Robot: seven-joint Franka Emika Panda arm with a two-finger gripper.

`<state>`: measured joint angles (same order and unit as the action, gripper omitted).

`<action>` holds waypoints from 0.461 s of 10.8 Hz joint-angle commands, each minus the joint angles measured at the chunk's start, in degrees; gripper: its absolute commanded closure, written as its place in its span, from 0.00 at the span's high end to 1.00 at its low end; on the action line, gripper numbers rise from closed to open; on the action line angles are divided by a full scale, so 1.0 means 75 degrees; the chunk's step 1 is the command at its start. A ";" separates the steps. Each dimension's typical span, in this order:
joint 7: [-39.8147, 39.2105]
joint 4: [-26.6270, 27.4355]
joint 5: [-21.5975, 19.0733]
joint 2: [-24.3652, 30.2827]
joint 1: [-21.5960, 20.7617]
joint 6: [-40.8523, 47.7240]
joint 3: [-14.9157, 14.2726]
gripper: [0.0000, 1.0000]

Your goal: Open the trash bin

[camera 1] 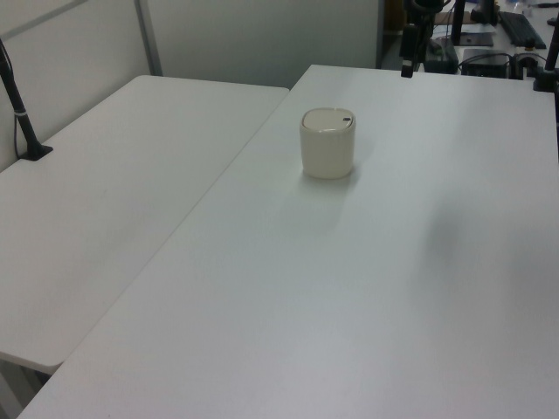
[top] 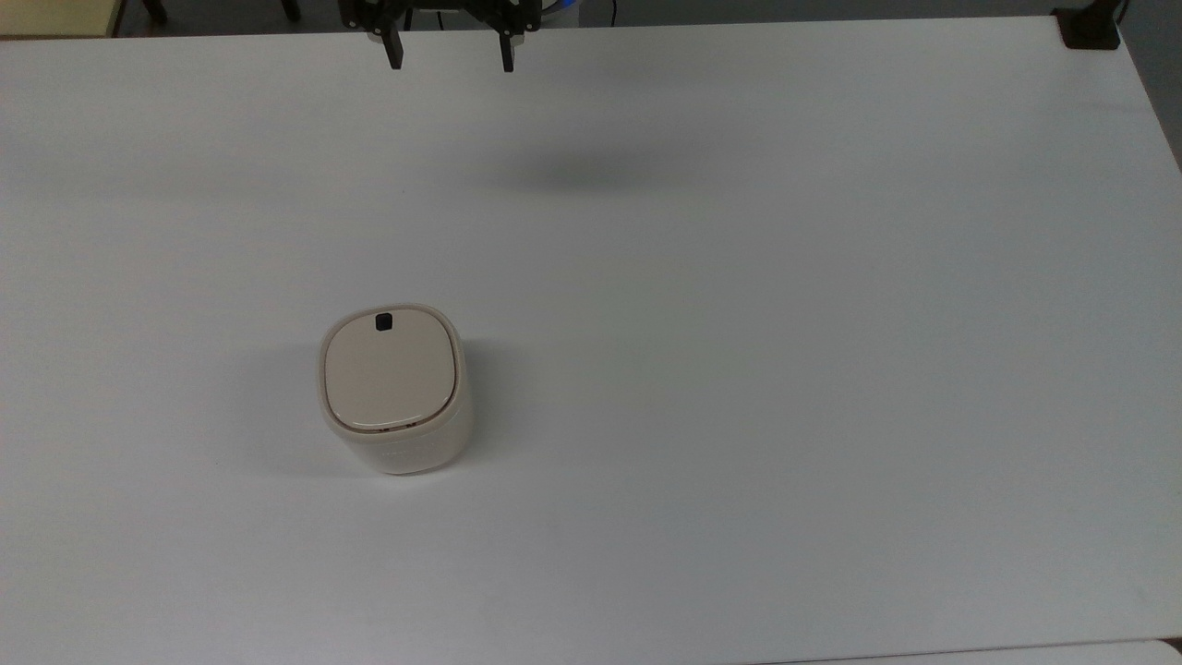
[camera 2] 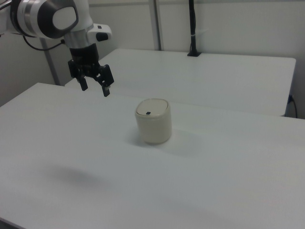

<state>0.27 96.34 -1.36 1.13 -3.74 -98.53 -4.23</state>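
- Trash bin (top: 395, 388): lid (top: 389, 369) closed; task not started.
- Hand (camera 2: 95, 87): fingers spread wide, empty, raised well apart from bin.
- Remaining: press black button (top: 383, 321).

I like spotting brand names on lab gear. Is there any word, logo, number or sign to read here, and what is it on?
None can be read.
The trash bin is plain cream; its lid carries a small black button with no marking that can be made out.
The claw and white table show no lettering.
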 commanded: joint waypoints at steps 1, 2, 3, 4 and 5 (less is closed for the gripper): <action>-0.0142 -0.0072 -0.0065 -0.0033 -0.0040 -0.0081 0.0013 1.00; -0.0130 -0.0072 -0.0077 -0.0021 -0.0040 -0.0069 0.0013 1.00; -0.0130 -0.0072 -0.0077 -0.0021 -0.0052 -0.0069 0.0013 1.00; -0.0130 -0.0072 -0.0088 -0.0033 -0.0040 -0.0081 0.0013 1.00; -0.0119 -0.0072 -0.0100 -0.0033 -0.0040 -0.0081 0.0013 1.00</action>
<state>0.26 96.26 -1.36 1.06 -3.97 -98.53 -4.14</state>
